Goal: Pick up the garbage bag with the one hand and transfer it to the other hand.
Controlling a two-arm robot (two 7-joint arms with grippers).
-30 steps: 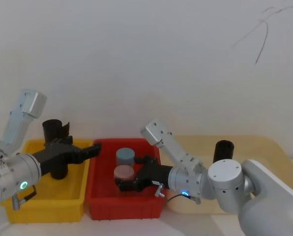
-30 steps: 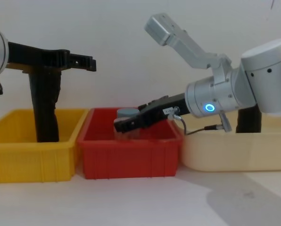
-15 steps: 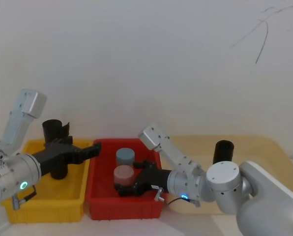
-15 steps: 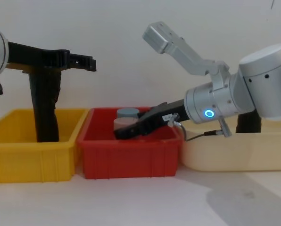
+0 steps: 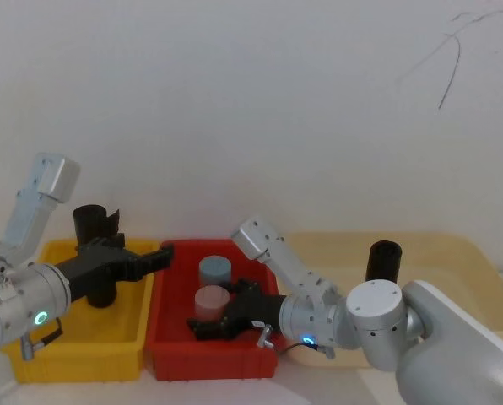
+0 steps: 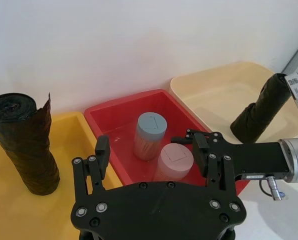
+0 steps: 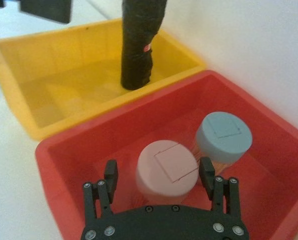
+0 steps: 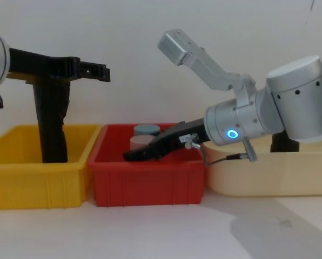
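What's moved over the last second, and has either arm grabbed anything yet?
The right gripper has pushed further left and lower into the red bin, its open jaws now straddling the pink-lidded cylinder; nothing is gripped. The left gripper stays open above the yellow bin, and both black rolls are unmoved.

- The right gripper [image 5: 202, 327] reaches into the red bin [image 5: 171, 354] beside a pink cylinder [image 5: 211, 299].
- The left gripper [image 5: 163, 253] hovers above the yellow bin [image 5: 83, 350].
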